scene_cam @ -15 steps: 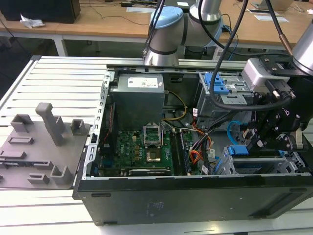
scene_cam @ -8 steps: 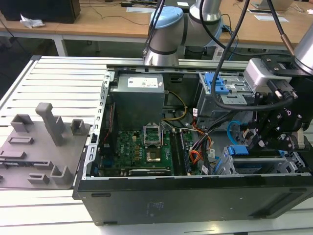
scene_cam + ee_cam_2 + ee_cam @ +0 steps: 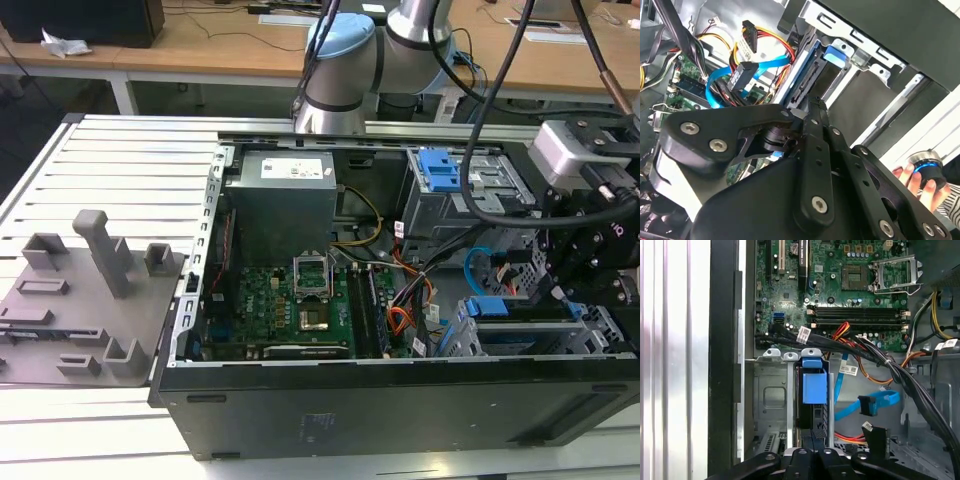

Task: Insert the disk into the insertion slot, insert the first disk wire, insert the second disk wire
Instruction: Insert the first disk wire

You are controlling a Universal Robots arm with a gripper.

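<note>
In the exterior view, a slatted table (image 3: pixel 120 150) carried an open computer case (image 3: pixel 400 410), with the motherboard (image 3: pixel 290 300) toward its 9 o'clock side. Further right, wire bundles (image 3: pixel 405 318) crowded the insertion slot (image 3: pixel 462 340) at its 10 o'clock. The second disk wire (image 3: pixel 474 262) looped at 11 o'clock, its dark plug free. The disk (image 3: pixel 492 308) stood on edge inside the slot, its long axis running from 9 to 3 o'clock, straight out from my fingers (image 3: pixel 801 459). They looked shut and empty at its near end. The case wall ran just beside the slot at 6 o'clock.
</note>
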